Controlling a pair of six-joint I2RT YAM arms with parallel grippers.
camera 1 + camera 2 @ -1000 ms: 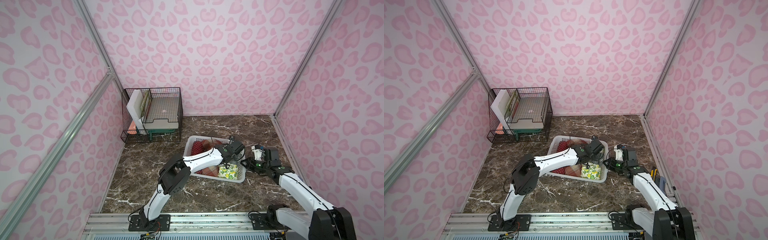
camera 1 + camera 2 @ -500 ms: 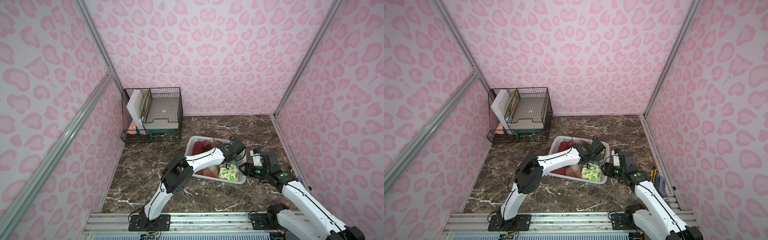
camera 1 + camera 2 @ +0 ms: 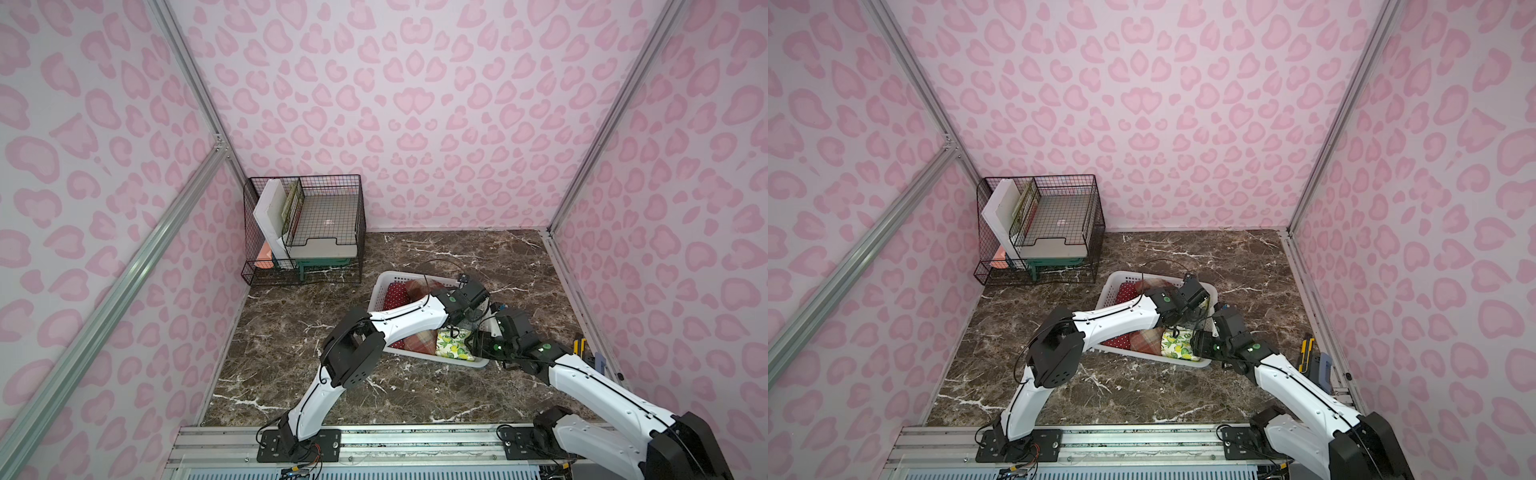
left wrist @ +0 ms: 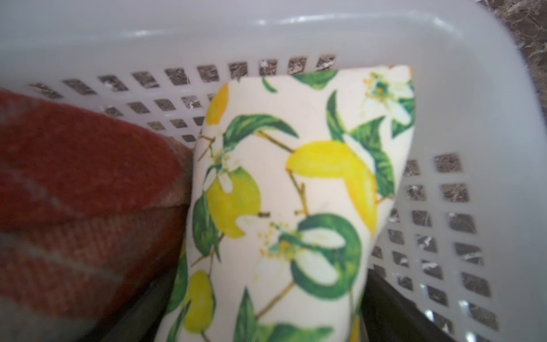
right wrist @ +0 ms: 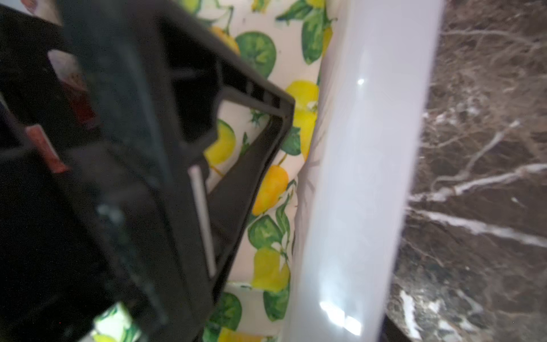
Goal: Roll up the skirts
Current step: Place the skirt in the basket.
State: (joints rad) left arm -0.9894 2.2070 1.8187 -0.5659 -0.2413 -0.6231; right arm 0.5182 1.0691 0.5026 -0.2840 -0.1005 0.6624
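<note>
Left claw of mine (image 3: 459,324) stands spread wide, pointing down into the basket with a jaw on either side of the rolled lemon-print skirt (image 4: 296,192). Whether the pads touch the cloth I cannot tell. That roll lies in a corner of the white perforated plastic basket (image 4: 458,118), its end against the wall. The plaid skirt (image 4: 74,177) touches it on one side and the red polka-dot skirt (image 3: 395,295) lies beyond that. All three are inside the basket, which sits on the brown marble tabletop (image 3: 332,291). My right claw (image 3: 473,345) hangs at the basket's rim beside the lemon roll; its jaws are spread, one inside the rim and one outside. I judge the step to be taking the basket's rim with the right claw to shift the basket. When I lift the left claw, it should go straight up, jaws wide, so neither pad drags a loose edge and unwinds the roll. The right claw should close on the rim and move the basket. The arms sit close together, so one should move first.
</note>
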